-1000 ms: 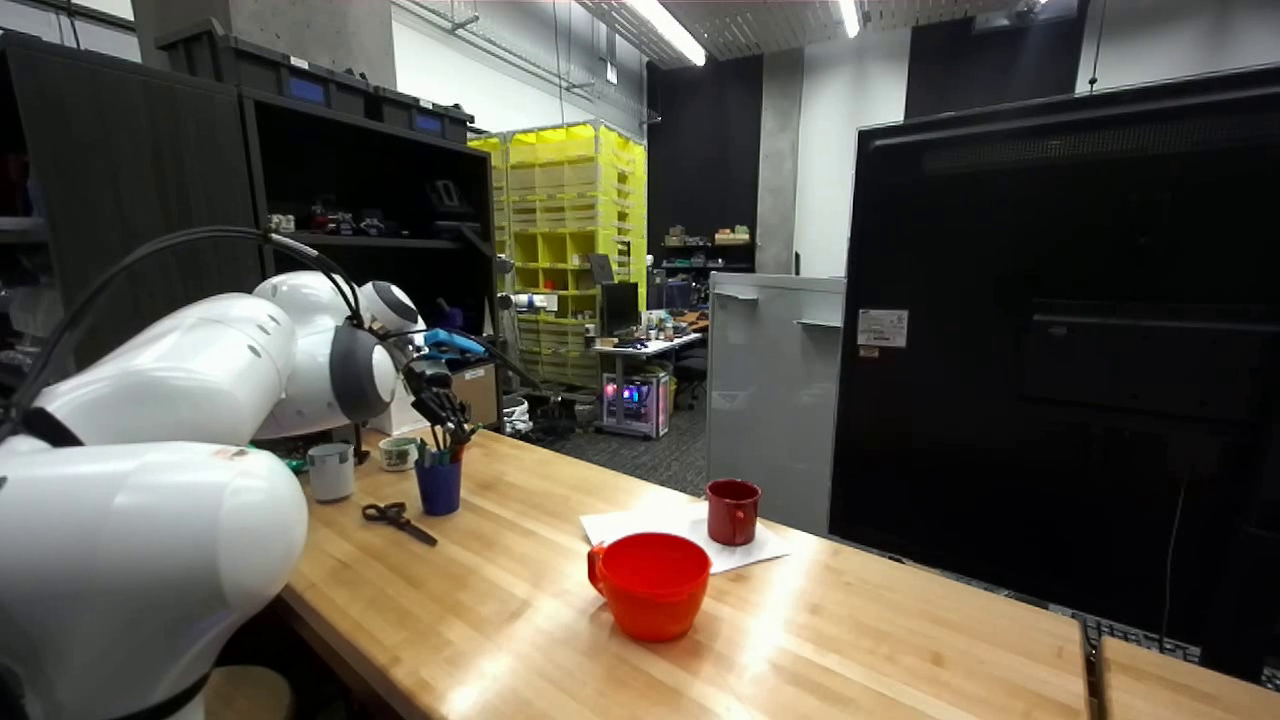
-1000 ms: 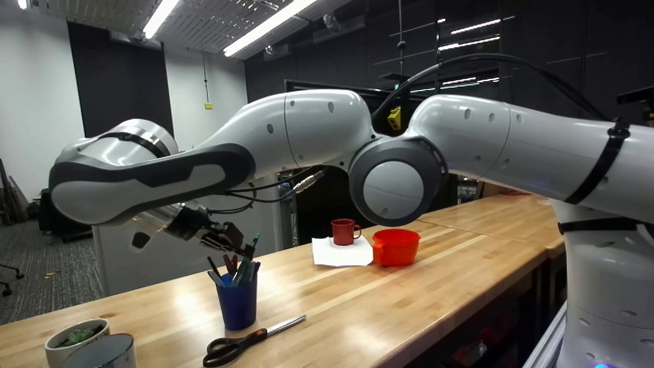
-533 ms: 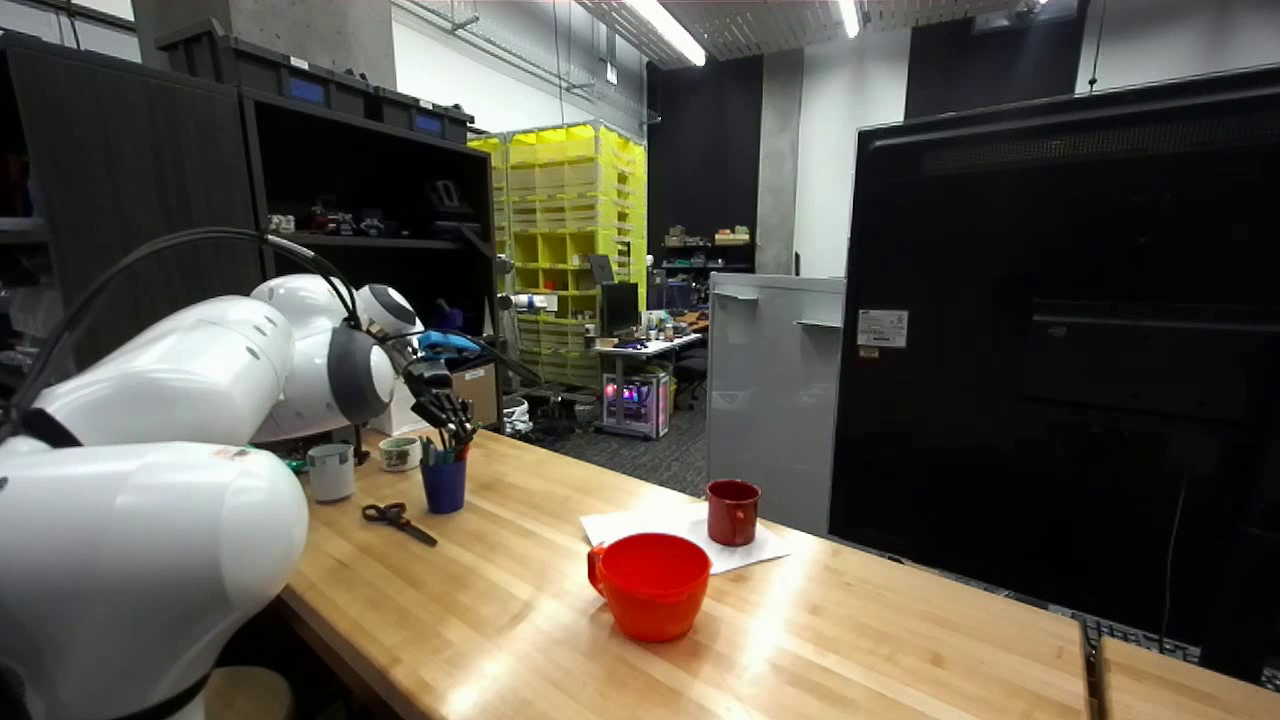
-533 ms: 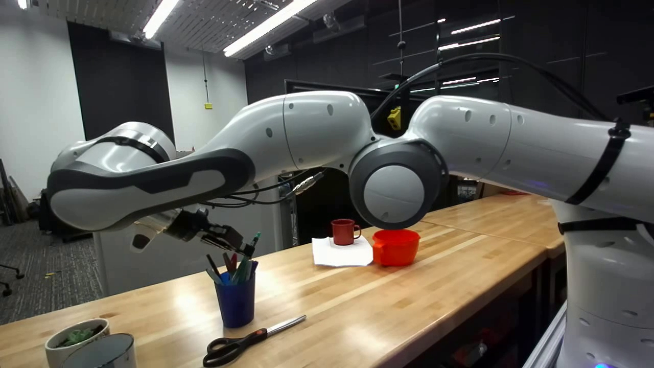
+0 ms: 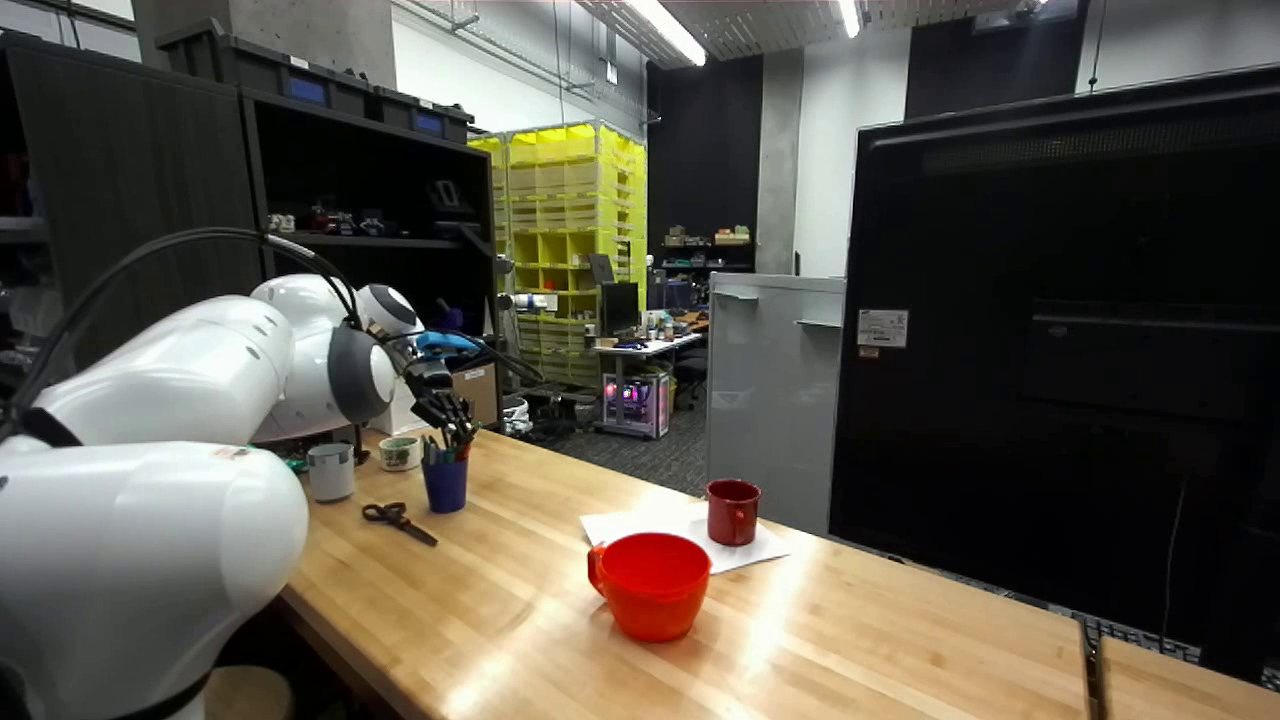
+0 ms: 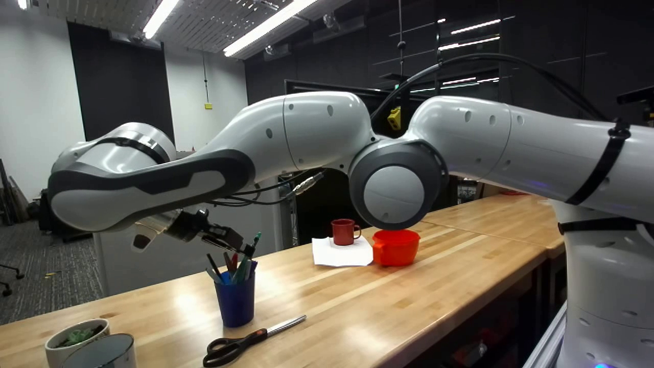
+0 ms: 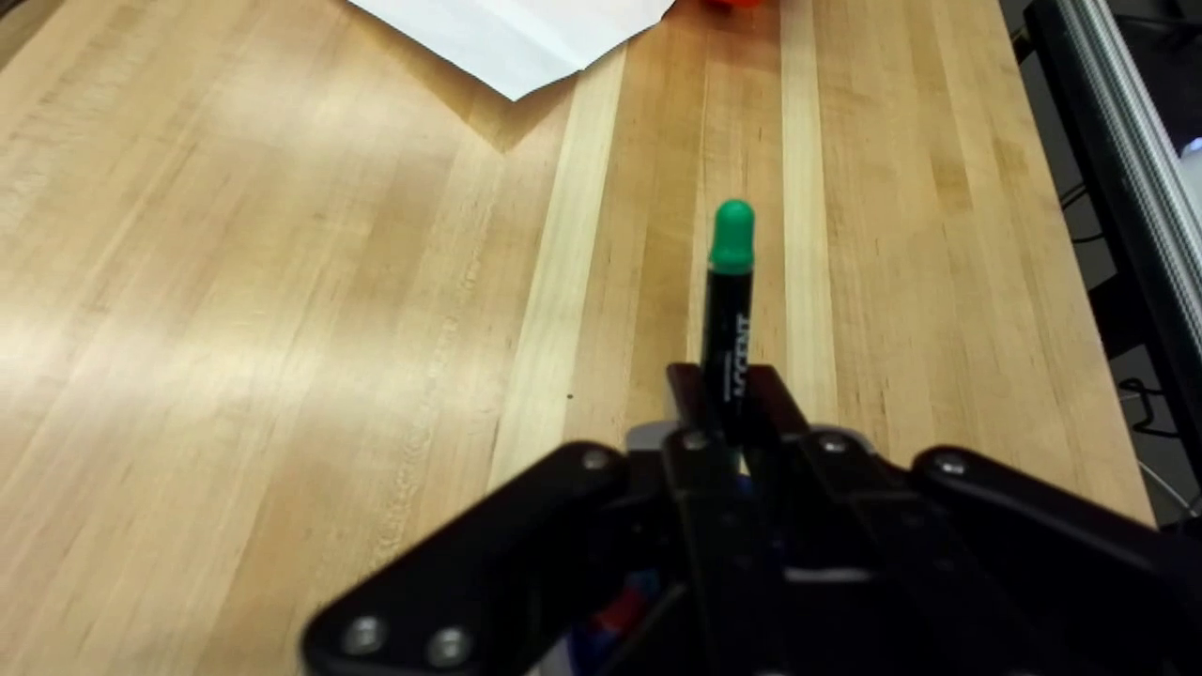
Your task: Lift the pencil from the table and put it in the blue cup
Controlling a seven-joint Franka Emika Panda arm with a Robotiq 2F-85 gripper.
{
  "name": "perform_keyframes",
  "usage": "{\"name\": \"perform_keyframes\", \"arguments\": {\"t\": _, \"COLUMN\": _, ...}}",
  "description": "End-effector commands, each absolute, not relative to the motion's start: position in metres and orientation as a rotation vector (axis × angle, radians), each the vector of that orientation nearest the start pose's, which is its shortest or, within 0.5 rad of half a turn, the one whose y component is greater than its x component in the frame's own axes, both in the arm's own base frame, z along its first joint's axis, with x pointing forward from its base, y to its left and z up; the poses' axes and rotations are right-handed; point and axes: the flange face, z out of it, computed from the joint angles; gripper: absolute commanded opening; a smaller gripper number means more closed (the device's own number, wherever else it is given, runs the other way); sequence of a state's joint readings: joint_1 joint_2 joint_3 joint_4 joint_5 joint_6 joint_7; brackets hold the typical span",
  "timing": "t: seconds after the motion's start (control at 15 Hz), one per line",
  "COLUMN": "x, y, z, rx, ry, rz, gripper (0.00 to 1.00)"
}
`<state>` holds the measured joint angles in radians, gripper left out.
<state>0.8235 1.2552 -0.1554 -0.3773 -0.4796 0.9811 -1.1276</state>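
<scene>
The pencil [image 7: 729, 305], a black marker-like stick with a green end and the lettering ACCENT, stands between the fingertips of my gripper [image 7: 731, 394], which is shut on it. In an exterior view the green end of the pencil [image 6: 257, 237] sticks up past the gripper [image 6: 249, 251], tilted, right over the blue cup [image 6: 235, 304]. That cup is upright on the table and holds several pens. Whether the pencil's lower end is inside the cup I cannot tell, as the other pens overlap it. Beneath the gripper, the wrist view gives only slivers of blue and red.
Scissors [image 6: 230, 349] lie beside the blue cup. A small plant pot [image 6: 76, 340] and a grey mug [image 5: 331, 472] stand close by. Further along the table are a red bowl [image 6: 396, 248] and a dark red cup [image 6: 343, 232] on white paper [image 7: 526, 42].
Over the last second the blue cup has shifted slightly and my arm has dipped a little. In the last half second almost nothing moves; the gripper keeps its hold on the pencil.
</scene>
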Motion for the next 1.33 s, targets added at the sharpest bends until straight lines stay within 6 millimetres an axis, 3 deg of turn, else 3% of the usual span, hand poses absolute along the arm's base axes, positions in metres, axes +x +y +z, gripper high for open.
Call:
{"name": "perform_keyframes", "arguments": {"t": 0.0, "x": 0.563, "y": 0.455, "z": 0.301, "rx": 1.626, "ry": 1.877, "rz": -0.958, "gripper": 0.18}}
{"name": "perform_keyframes", "arguments": {"t": 0.07, "x": 0.563, "y": 0.455, "z": 0.301, "rx": 1.625, "ry": 1.880, "rz": -0.958, "gripper": 0.39}}
{"name": "perform_keyframes", "arguments": {"t": 0.27, "x": 0.564, "y": 0.454, "z": 0.302, "rx": 1.625, "ry": 1.879, "rz": -0.961, "gripper": 0.54}}
{"name": "perform_keyframes", "arguments": {"t": 0.67, "x": 0.566, "y": 0.452, "z": 0.307, "rx": 1.629, "ry": 1.883, "rz": -0.953, "gripper": 0.97}}
{"name": "perform_keyframes", "arguments": {"t": 0.93, "x": 0.568, "y": 0.452, "z": 0.315, "rx": 1.620, "ry": 1.972, "rz": -0.943, "gripper": 1.00}}
{"name": "perform_keyframes", "arguments": {"t": 1.27, "x": 0.582, "y": 0.446, "z": 0.337, "rx": 1.619, "ry": 2.233, "rz": -0.861, "gripper": 1.00}}
